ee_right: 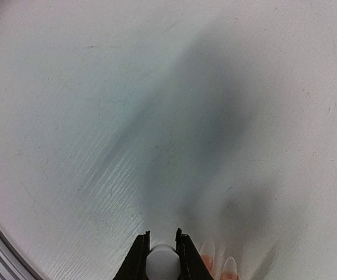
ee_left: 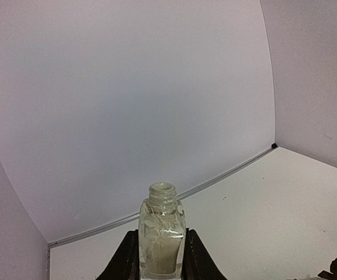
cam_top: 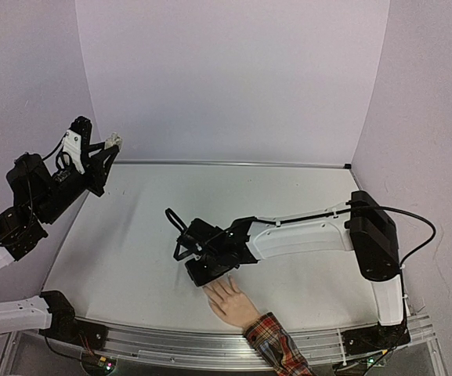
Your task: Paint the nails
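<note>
A flesh-coloured mannequin hand (cam_top: 230, 302) with a red plaid cuff (cam_top: 276, 345) lies palm down at the table's near edge. My right gripper (cam_top: 202, 274) hovers right over its fingertips and hides them in the top view. In the right wrist view the gripper (ee_right: 162, 245) is shut on a round white brush cap (ee_right: 163, 262); two pale pointed nails (ee_right: 207, 251) show just to its right. The brush tip is hidden. My left gripper (cam_top: 108, 147) is raised at the far left, shut on an open, uncapped polish bottle (ee_left: 162, 233) held upright.
The white table (cam_top: 210, 204) is bounded by lilac walls at the back and sides, with a metal rail (cam_top: 210, 348) along the near edge. The right arm's forearm (cam_top: 304, 235) stretches across the right half of the table.
</note>
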`<state>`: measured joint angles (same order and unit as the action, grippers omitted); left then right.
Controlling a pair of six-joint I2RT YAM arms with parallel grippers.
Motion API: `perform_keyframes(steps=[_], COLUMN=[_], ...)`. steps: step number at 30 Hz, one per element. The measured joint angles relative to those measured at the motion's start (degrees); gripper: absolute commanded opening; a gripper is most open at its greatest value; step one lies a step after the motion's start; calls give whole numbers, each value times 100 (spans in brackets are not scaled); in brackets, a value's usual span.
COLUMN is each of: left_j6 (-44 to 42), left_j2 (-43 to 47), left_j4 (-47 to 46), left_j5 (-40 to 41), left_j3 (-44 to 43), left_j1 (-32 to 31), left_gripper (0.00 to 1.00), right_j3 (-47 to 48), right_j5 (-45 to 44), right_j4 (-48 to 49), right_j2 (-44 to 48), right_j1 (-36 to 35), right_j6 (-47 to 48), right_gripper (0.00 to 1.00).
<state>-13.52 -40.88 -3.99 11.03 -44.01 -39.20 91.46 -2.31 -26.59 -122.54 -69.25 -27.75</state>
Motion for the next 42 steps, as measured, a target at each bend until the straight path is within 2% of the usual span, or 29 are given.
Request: perform_keyframes(steps=[14, 23, 42], left_j6=[0, 4, 4], left_j2=[-2, -3, -39], left_j4=[0, 0, 6], left_j5=[0, -2, -37], left_j3=[0, 0, 0], left_j1=[0, 0, 0], left_gripper=[0, 0, 0], right_j3=[233, -276, -376], right_j5=[-32, -31, 48], right_j4=[-4, 23, 239], right_j2=[-50, 484, 507], right_j1=[83, -58, -102], right_j6=[48, 48, -87], right_gripper=[0, 0, 0])
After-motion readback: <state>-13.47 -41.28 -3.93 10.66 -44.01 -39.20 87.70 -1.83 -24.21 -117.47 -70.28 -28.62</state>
